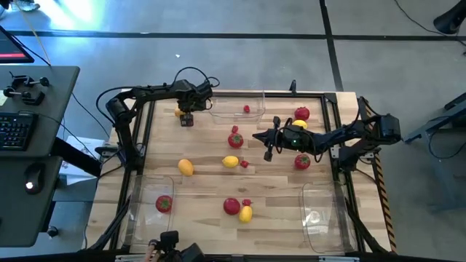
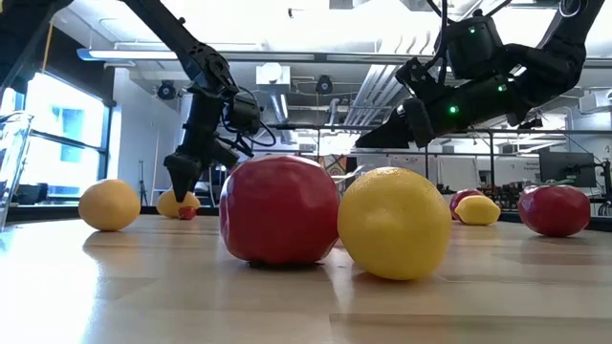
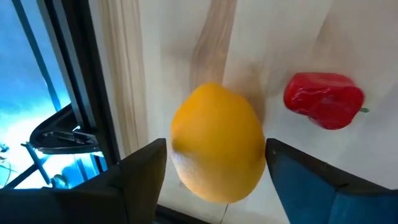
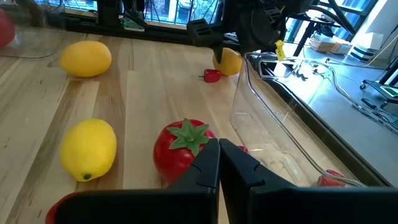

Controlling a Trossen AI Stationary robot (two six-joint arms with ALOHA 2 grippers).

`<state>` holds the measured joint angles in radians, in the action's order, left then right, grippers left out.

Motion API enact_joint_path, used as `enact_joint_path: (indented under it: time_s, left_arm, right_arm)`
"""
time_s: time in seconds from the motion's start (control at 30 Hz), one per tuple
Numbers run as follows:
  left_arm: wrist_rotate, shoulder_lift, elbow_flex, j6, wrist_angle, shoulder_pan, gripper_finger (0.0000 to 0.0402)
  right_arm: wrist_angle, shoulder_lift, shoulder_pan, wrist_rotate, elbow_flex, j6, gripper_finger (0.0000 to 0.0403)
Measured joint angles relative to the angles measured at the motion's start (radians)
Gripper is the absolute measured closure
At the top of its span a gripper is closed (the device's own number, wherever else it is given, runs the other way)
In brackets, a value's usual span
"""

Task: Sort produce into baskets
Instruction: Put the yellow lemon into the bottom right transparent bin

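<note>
Orange lemon (image 3: 217, 143) between left end effector (image 3: 214, 177) fingers.

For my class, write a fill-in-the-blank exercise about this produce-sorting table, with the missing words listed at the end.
1. The left gripper has its open fingers on either side of an ______ lemon-like fruit.
2. The right gripper hangs above the table with its fingers ______.
3. Just past the right gripper's fingertips in its wrist view stands a red tomato with a ______ top.
4. The clear basket at the table's near left corner holds one ______.

Missing words: orange; shut; green; tomato
</note>
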<state>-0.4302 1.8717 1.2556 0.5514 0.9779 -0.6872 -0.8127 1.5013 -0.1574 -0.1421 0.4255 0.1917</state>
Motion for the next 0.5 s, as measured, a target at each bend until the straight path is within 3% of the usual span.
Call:
enact_joint_path:
  time_s: [0.5]
  left_arm:
    - [0.012,-0.001,0.104,-0.053,0.066,0.007,0.0280]
  right_arm:
    - [0.000,0.000,0.000,-0.001,0.000,0.000,0.0402]
